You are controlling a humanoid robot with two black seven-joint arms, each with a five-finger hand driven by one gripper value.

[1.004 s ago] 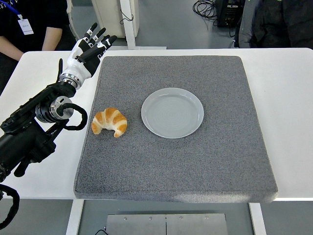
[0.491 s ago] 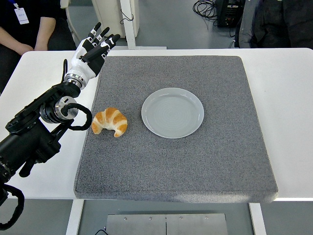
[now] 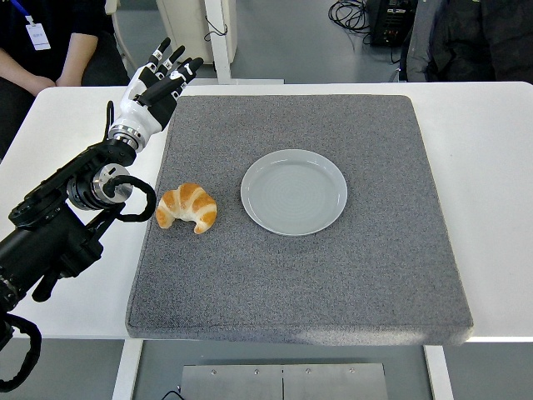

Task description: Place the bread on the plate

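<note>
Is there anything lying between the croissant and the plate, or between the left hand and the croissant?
Nothing visible. Only bare grey mat separates the croissant from the empty plate to its right. The left hand, fingers spread, is above the mat's far left corner, with an open path to the croissant.

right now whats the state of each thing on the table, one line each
croissant: lying on the grey mat, left of the plate, apart from it, not held
plate: empty, upright, near the mat's middle
grey mat: flat on the white table
left robot hand: open, fingers spread, raised over the mat's far left corner, holding nothing
right robot hand: not in view
</note>
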